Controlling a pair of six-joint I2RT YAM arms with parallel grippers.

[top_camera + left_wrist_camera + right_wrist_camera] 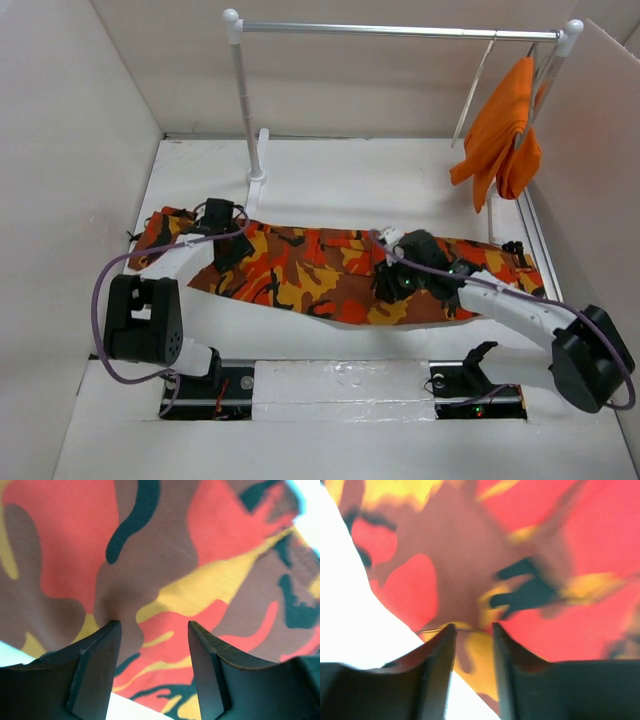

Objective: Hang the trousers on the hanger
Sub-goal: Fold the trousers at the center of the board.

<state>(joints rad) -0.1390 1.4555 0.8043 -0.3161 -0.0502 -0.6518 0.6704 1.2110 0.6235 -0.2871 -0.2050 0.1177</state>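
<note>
The camouflage trousers (320, 270) lie flat across the table, left to right. My left gripper (225, 247) is down on their left part. In the left wrist view it (154, 625) is open, its tips pressing into the cloth (165, 555). My right gripper (392, 285) is a little above the trousers, right of the middle. In the right wrist view it (472, 627) has its jaws a narrow gap apart and is over a yellow patch of the cloth (475, 655). A thin pale bar, probably the hanger (474, 92), hangs from the rail at the far right.
A silver rail (400, 31) on white posts spans the back. A plain orange garment (503, 130) hangs at its right end. The left post (247, 110) stands behind the trousers. Walls close in on both sides.
</note>
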